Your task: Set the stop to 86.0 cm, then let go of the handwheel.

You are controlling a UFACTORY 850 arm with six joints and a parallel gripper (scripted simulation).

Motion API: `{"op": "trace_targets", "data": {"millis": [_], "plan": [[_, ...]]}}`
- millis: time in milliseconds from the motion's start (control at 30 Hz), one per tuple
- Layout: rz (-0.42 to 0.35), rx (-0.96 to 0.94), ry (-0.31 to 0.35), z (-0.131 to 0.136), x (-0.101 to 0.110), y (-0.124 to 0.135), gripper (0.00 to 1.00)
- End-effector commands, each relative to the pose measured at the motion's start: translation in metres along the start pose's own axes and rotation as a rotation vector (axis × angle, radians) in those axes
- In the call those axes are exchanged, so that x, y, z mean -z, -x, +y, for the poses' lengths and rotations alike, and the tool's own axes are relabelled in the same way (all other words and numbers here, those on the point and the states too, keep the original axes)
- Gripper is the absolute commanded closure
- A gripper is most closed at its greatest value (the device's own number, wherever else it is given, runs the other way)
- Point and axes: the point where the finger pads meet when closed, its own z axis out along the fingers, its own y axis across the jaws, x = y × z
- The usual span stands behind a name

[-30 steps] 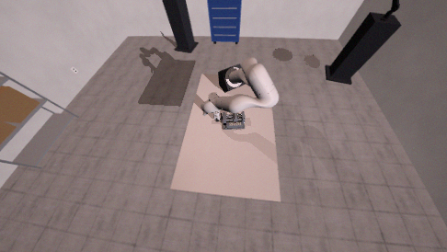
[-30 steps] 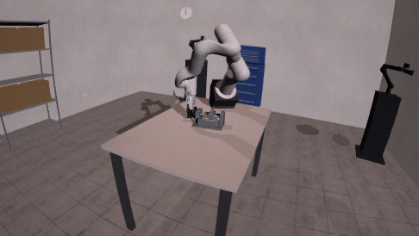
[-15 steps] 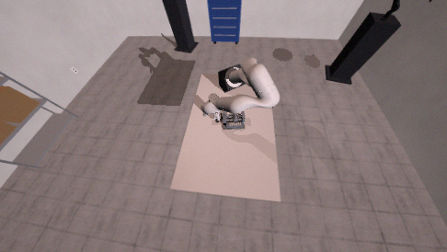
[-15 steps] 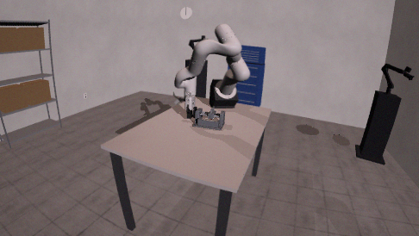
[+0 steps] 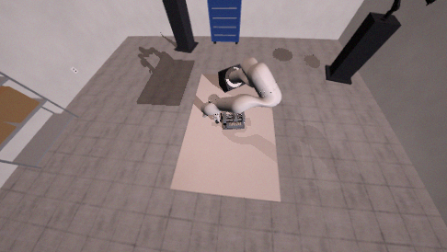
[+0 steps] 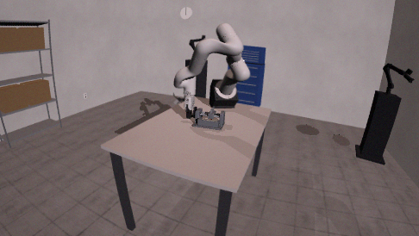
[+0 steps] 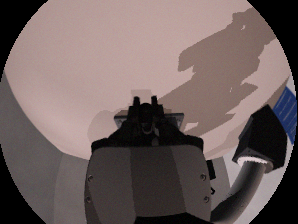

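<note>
The gripper (image 5: 217,120) (image 6: 189,115) (image 7: 145,103) is being held pointed steeply down at one end of the grey fixture (image 5: 231,120) (image 6: 209,122) (image 7: 120,119), its fingers being kept narrowly apart and clenched on the handwheel (image 6: 193,113), which is being largely hidden by them. The fixture is being supported by the table (image 5: 225,161) (image 6: 181,146) (image 7: 100,60), just beside the fingertips; the stop's setting is being left too small to read. Above the gripper, the wrist is being bent downward, and from it the white arm (image 5: 264,85) (image 6: 207,47) (image 7: 250,182) is being carried up and over in a folded arch, its elbow being raised high. Behind the gripper, the arm is being borne by a black base (image 5: 223,83) (image 6: 224,102) (image 7: 262,135). Farther behind, a blue cabinet (image 5: 224,20) (image 6: 252,77) (image 7: 286,115) is being seen near the wall.
</note>
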Motion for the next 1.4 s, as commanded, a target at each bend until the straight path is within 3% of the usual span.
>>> {"op": "trace_targets", "data": {"millis": [0,733,1033,1367], "plan": [[0.001,0.000,0.001,-0.004,0.003,0.000,0.94],[0.001,0.000,0.001,-0.014,0.033,0.000,0.94],[0.001,0.000,0.001,0.002,0.052,0.000,0.94],[0.001,0.000,0.001,0.021,0.054,0.000,0.94]]}}
